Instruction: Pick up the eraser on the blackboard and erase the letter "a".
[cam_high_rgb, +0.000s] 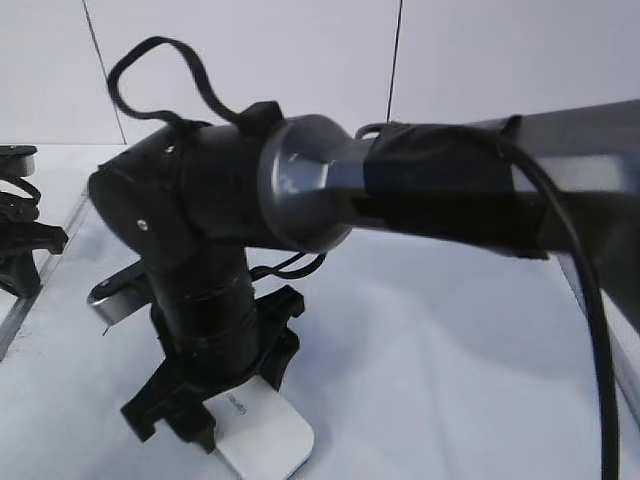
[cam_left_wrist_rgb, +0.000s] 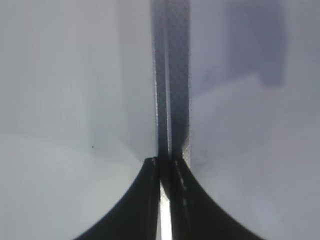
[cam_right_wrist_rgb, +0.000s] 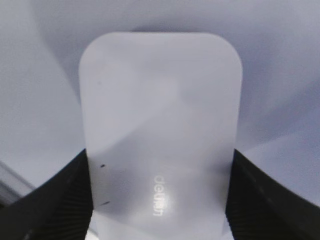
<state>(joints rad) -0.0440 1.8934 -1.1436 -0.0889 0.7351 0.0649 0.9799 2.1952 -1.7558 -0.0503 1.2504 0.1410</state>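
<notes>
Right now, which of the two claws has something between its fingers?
The right gripper: its black fingers sit on either side of the white eraser on the blackboard. The left gripper has its fingers pressed together on nothing.

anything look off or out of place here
Nothing stands out. The right gripper has the eraser squarely between its fingers, flat on the blackboard, with no tilt or visible damage. The left gripper sits shut at the board's left edge. No letter "a" shows in any view, so the erasing can't be judged.
</notes>
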